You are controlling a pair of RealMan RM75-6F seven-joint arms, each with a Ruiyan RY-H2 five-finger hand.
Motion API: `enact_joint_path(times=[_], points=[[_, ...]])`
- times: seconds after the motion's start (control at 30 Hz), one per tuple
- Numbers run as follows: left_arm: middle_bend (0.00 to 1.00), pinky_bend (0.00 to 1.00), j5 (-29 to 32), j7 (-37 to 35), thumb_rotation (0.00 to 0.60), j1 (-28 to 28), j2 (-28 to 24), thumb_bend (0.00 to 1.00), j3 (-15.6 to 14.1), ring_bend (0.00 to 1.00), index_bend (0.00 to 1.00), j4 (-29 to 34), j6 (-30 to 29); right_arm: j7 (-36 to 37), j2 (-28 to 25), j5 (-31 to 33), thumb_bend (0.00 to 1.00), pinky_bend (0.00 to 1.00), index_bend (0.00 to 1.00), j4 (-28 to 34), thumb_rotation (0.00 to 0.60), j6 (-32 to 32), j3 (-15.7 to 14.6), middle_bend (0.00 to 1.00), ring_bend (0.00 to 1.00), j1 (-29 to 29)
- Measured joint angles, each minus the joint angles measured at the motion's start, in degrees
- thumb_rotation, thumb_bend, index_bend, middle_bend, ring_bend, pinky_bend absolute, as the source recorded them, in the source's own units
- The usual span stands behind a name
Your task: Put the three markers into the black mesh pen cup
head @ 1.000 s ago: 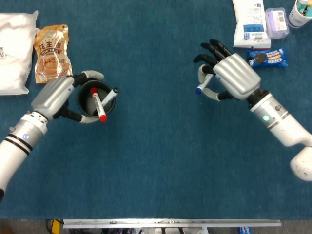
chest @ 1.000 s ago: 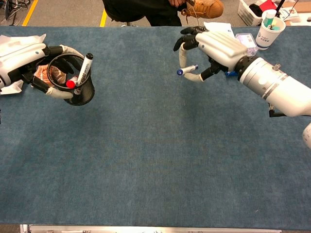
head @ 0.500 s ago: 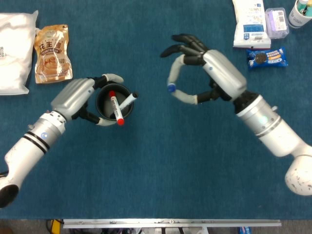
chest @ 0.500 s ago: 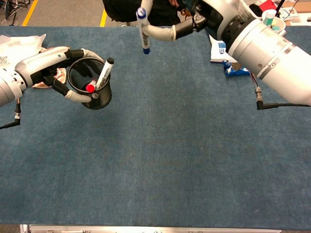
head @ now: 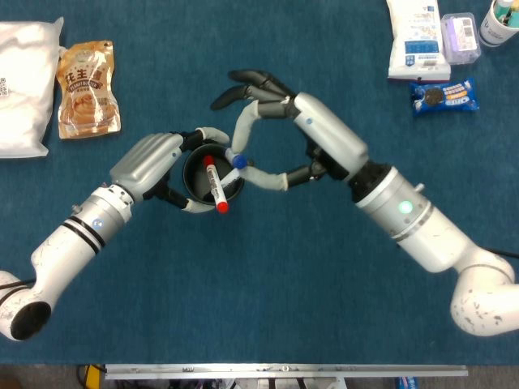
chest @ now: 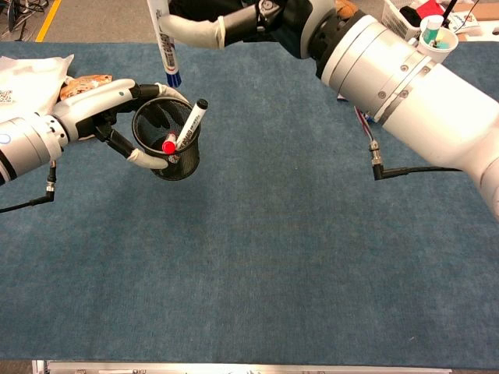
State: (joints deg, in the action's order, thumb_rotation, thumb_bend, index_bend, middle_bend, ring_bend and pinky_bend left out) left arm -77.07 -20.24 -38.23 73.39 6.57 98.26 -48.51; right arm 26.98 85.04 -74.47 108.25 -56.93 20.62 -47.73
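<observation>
Toward the left side of the blue carpeted table [head: 268, 308], the left hand [head: 154, 158] wraps its black, cream-tipped fingers round the black mesh pen cup [chest: 168, 144] and holds it lifted, tilted a little! Inside that round wire-weave cup sit two markers already: the red-capped marker [head: 216, 186] leaning toward the near rim, and the black-capped marker [chest: 191, 123] poking out over the right rim. A second ago this cup was back near the left edge of the table by the snack pouch; it has travelled in toward the middle, and the arm has swung with it.

Right above the cup's mouth now, the right hand [head: 263, 121] pinches the blue-capped marker [chest: 165, 43] between thumb and a finger, the other dark fingers fanned out. The marker hangs nearly upright, blue cap down, its tip just over the far rim, not yet inside. A second ago that hand was well over toward the right side of the table; it has crossed to meet the cup.

Farther back, the tan snack pouch [head: 86, 89] and a white bag [head: 24, 85] lie at the far left corner, glossy and crinkled. At the far right corner are a white packet [head: 415, 39], a blue cookie pack [head: 443, 95] and a small clear box [head: 460, 36].
</observation>
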Motion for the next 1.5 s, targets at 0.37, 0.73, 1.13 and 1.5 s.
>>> enact_joint_path(times=[0.37,0.73,1.13,1.5], points=[[0.36,0.27,0.9,0.8,0.6,-0.8,0.6,0.14,1.1,0.34,0.2,0.5,-0.2,-1.1,3.5,1.3,0.31,0.0,0.64,-3.9,0.6,1.9,-1.5,0.27,0.09,-1.2],[0.36,0.27,0.8,1.0,0.6,-1.1,0.4,0.14,1.1,0.34,0.2,0.6,-0.3,-3.5,4.7,-0.7,0.04,0.0,0.17,-7.2,0.6,2.1,-2.6,0.05,0.0,-1.9],[0.36,0.27,0.6,-0.7,0.6,-0.9,2.1,0.14,-0.3,0.34,0.2,-2.7,0.8,-8.7,-2.6,-6.1,0.04,0.0,0.09,-8.4,0.6,-6.1,-2.9,0.01,0.0,2.6],[0.36,0.26,0.5,-2.6,0.6,-1.1,7.5,0.14,-1.7,0.33,0.2,-9.5,2.8,-9.5,-9.1,-7.1,0.03,0.0,0.08,-9.6,0.6,-7.4,-5.3,0.01,0.0,6.6]])
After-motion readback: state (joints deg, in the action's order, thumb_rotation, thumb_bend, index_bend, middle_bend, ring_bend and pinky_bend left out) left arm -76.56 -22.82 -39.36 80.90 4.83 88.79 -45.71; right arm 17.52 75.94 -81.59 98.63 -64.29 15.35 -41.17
